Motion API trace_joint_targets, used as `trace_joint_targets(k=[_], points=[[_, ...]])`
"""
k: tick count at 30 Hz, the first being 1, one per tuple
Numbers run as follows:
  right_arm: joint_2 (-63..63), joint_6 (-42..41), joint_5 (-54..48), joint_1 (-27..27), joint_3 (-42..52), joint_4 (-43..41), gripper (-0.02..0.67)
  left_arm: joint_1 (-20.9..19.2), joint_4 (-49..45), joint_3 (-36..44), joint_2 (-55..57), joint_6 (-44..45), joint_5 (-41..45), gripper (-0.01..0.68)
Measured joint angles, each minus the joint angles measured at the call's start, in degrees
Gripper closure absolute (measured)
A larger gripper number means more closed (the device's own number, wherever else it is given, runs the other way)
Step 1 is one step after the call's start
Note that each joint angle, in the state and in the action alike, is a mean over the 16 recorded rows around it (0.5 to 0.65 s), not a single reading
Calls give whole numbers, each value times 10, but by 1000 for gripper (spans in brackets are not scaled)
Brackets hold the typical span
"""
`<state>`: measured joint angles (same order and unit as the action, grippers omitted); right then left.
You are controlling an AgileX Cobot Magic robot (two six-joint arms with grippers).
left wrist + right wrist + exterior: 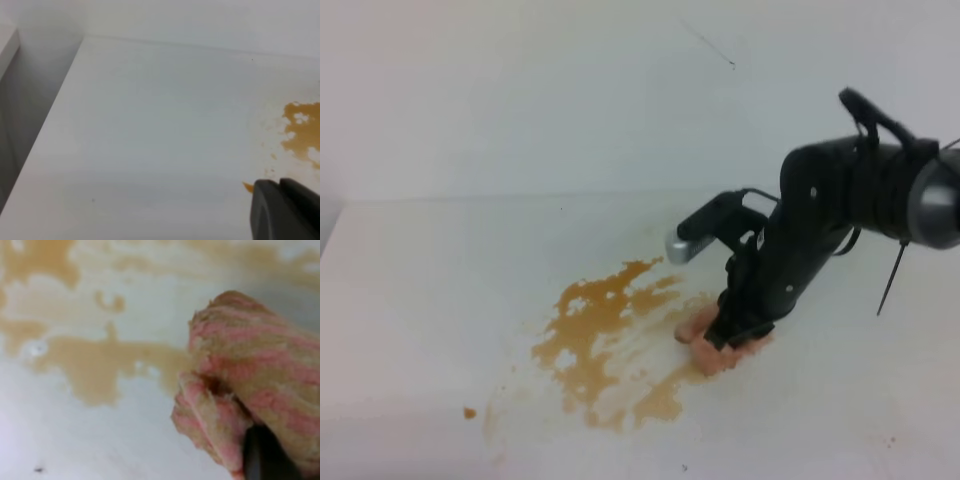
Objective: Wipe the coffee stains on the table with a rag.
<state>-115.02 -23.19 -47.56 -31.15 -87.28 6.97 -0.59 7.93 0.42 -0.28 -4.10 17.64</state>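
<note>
Rag (725, 352): pinched in my right jaws (738, 335), pressed on the counter (430, 290) at the stain's (595, 335) right edge.
Left jaws (287, 210): partly visible, state unclear.
Stain: large, wet, mostly unwiped.
Risk: small rag could saturate and smear coffee outward; light pressure would leave streaks.

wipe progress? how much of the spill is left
Done: right gripper holds the rag, pressed on the table at the right edge of the coffee stains. In hand: wiping there; a paler smeared patch lies beside the rag. Left: most of the amber blotch and outlying specks.
</note>
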Motion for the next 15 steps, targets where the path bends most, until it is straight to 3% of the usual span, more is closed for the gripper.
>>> trace_joint_targets(k=[7, 15], points=[[-31, -26, 45, 1, 57, 53, 550, 0, 0, -4, 3, 0, 2, 672], [-71, -42, 30, -36, 57, 90, 550, 0, 0, 0, 0, 0, 0, 673]])
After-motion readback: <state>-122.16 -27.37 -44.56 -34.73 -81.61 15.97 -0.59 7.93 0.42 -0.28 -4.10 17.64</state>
